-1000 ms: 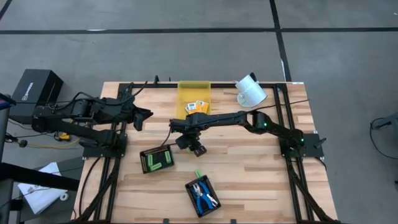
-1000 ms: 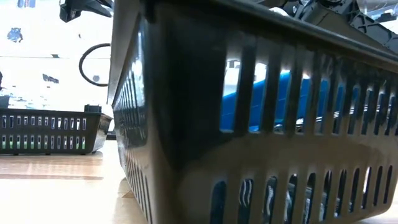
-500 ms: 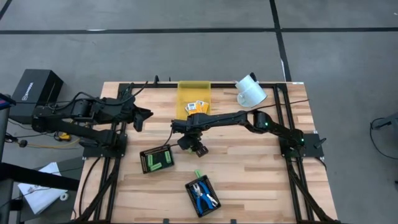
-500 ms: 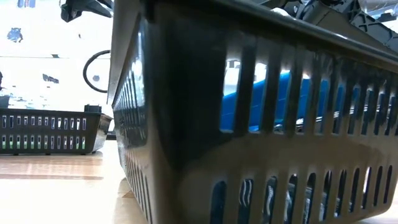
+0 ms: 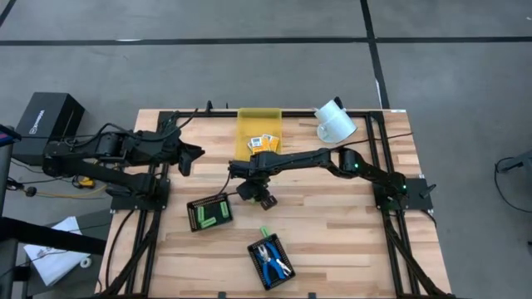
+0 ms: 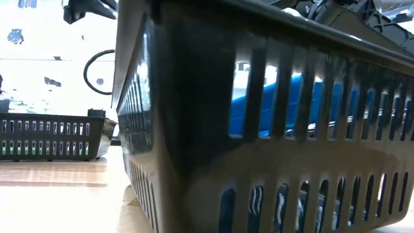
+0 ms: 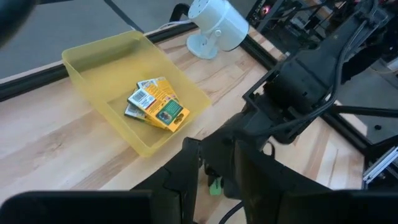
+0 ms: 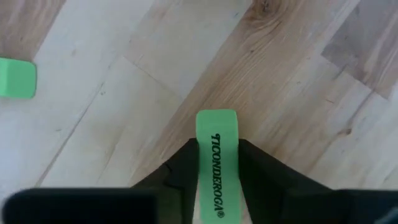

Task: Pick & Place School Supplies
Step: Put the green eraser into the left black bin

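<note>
My right gripper (image 5: pixel 259 196) reaches to the table's middle, pointing steeply down, and is shut on a light-green eraser (image 8: pixel 216 134) printed TICONDEROGA. A second green eraser (image 8: pixel 15 78) lies loose on the wood nearby. Three yellow-orange boxes (image 7: pixel 155 102) lie in the yellow bin (image 5: pixel 259 124). More green erasers fill a black tray (image 5: pixel 209 213). Blue-handled scissors (image 5: pixel 271 259) lie in another black tray, with a green eraser (image 5: pixel 264 232) by its far end. My left gripper (image 5: pixel 193 156) hangs open above the table's left side, nothing between its fingers. My right gripper pinches the eraser's two long sides (image 8: pixel 201 155) between its two fingers (image 8: pixel 180 168). The fingers come from above, slanting down, and lie along the eraser, whose far end (image 8: pixel 216 116) sticks out past the fingertips. Whether the eraser is off the wood I cannot tell.
A white lamp-like object (image 5: pixel 335 120) stands at the far right of the table. The scissors tray (image 6: pixel 272 129) fills the low view, with the eraser tray (image 6: pixel 52 136) behind it. Bare wood lies to the right of the trays.
</note>
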You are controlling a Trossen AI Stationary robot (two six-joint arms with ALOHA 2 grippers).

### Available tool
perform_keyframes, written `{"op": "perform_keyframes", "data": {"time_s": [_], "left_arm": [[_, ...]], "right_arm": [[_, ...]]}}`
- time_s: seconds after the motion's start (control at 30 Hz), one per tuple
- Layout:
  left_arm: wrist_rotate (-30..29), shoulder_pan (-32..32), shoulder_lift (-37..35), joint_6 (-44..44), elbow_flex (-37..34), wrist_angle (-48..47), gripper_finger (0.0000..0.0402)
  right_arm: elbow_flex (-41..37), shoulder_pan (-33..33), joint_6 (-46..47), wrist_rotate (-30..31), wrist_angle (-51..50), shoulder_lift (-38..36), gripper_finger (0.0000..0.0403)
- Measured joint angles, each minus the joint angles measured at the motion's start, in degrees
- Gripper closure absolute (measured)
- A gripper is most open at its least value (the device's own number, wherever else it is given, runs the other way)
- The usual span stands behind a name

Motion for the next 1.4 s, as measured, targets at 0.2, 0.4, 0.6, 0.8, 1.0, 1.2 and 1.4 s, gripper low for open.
{"op": "perform_keyframes", "data": {"time_s": [0.2,0.4,0.6,0.8,1.0,1.2,1.4], "left_arm": [[1.14,-0.10,-0.21,-0.31,-2.91,0.39,0.0303],[1.27,-0.33,-0.30,-0.39,-4.95,3.81,0.0303],[1.29,-0.31,-0.30,-0.39,-5.06,5.22,0.0303],[1.31,-0.31,-0.30,-0.39,-5.06,5.70,0.0303],[1.31,-0.31,-0.32,-0.39,-5.06,5.90,0.0303],[1.07,-0.31,-0.30,-0.39,-5.06,6.25,0.0303],[1.03,-0.31,-0.30,-0.39,-5.06,6.29,0.0303]], "right_arm": [[-0.37,-0.50,-0.52,-2.63,-0.01,1.65,0.0373],[2.18,-0.46,-0.15,-3.65,-1.47,1.94,0.0373],[8.59,-0.93,1.87,-5.09,-5.92,2.87,0.0374],[14.52,-0.01,3.31,-5.98,-9.26,2.89,0.0398],[15.63,0.74,4.06,-9.27,-10.96,0.71,0.0398],[15.82,0.00,9.57,-8.53,-10.88,-0.70,0.0402],[15.69,-0.32,11.04,-10.52,-13.97,3.11,0.0347]]}}
